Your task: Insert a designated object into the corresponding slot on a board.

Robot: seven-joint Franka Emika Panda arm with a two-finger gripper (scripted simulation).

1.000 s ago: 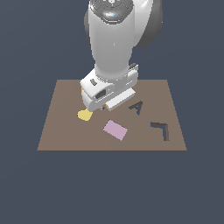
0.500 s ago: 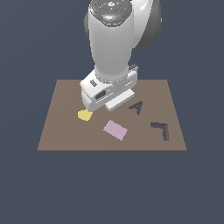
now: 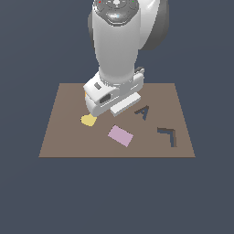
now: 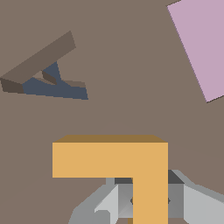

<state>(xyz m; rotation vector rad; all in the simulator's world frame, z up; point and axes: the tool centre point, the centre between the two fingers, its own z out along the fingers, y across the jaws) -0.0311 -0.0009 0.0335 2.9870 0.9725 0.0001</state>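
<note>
The orange L-shaped block (image 4: 131, 159) fills the near part of the wrist view, one of its arms clamped between my grey fingers (image 4: 194, 205). My gripper (image 4: 150, 201) is shut on it, over the brown board (image 4: 131, 65). In the exterior view the white hand (image 3: 112, 98) hides the block and the fingertips. The dark L-shaped slot (image 3: 168, 134) lies on the board (image 3: 64, 141) toward the exterior view's right, well apart from the hand.
A dark A-shaped cut-out (image 3: 142, 112) (image 4: 48, 74) lies between the hand and the L slot. A pink rectangle (image 3: 120, 135) (image 4: 203, 43) lies flat on the board. A yellow heart block (image 3: 88, 120) sits by the hand, and a sliver of orange (image 3: 85, 94) peeks out behind it.
</note>
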